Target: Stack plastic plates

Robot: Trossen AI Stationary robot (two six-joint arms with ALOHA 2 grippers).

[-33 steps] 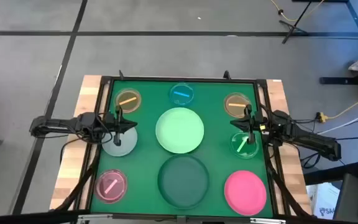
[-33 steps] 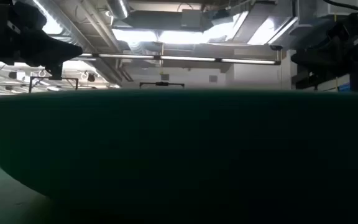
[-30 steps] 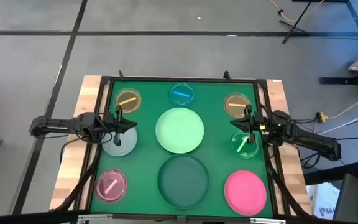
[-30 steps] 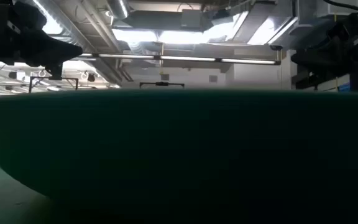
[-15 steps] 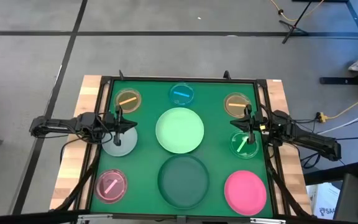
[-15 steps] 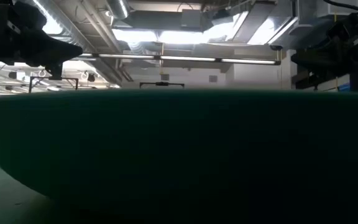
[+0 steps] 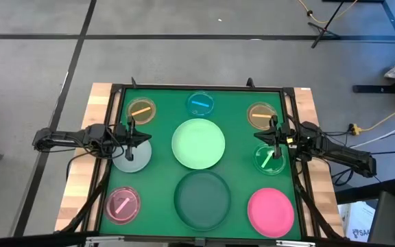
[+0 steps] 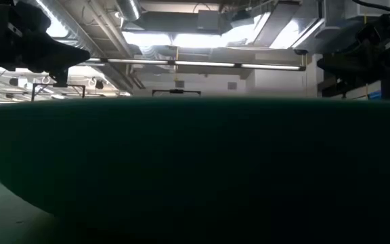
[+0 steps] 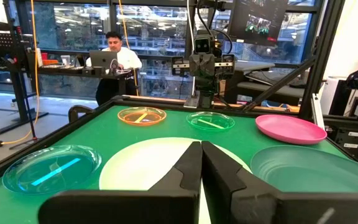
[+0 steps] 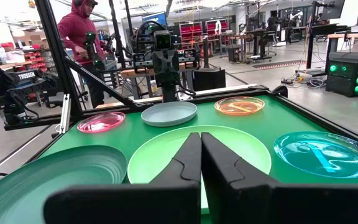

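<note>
Parking both arms at my worktop (image 7: 101, 96) edges: left claw (image 7: 132, 140) together over grey plate (image 7: 132, 155), right claw (image 7: 273, 142) together over green plate (image 7: 269, 159); large plates (image 7: 198, 143) between them, unstacked.

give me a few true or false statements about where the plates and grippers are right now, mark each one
1. The light green plate lies at the middle of the mat, apart from the other plates. True.
2. The pink plate is stacked on the dark teal plate. False: they lie side by side, not touching.
3. The left gripper is above the small grey plate, fingers shut, holding nothing. True.
4. The right gripper grips the small blue plate. False: it is shut and empty, by the small green plate.
5. The small orange plate sits at the far left corner of the mat. True.
</note>
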